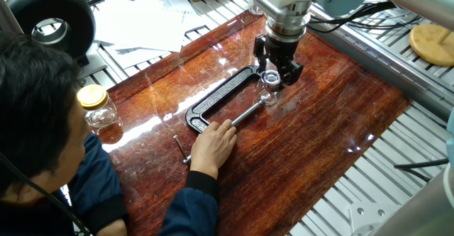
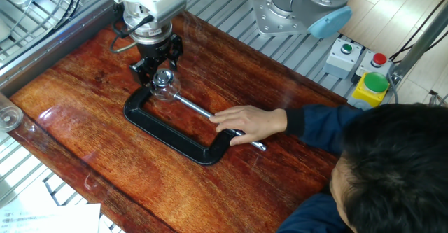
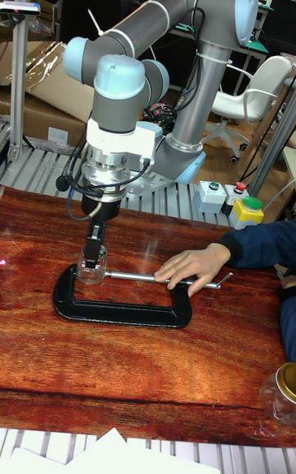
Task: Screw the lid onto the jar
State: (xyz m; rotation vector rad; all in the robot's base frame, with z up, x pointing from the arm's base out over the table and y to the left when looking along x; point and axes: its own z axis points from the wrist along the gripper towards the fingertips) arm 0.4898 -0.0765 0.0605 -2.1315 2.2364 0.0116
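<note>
The jar (image 1: 269, 88) (image 2: 163, 87) (image 3: 91, 270) is tiny, clear and upright, pinched in the end of a black C-clamp (image 1: 218, 98) (image 2: 168, 131) on the wooden table. The silver lid (image 1: 270, 76) (image 2: 163, 75) rests on the jar's mouth and glints. My gripper (image 1: 278, 64) (image 2: 159, 59) (image 3: 94, 258) points straight down over the jar. Its two dark fingers stand apart on either side of the lid, and from both sides they look slightly above it. No contact with the lid shows.
A person's hand (image 1: 213, 142) (image 2: 248, 123) (image 3: 191, 264) presses on the clamp's screw rod. A larger yellow-lidded jar (image 1: 95, 105) (image 3: 283, 393) stands at the table edge beside the person. Button boxes (image 2: 358, 64) sit on the rail behind. Papers (image 1: 142, 20) lie at the far corner.
</note>
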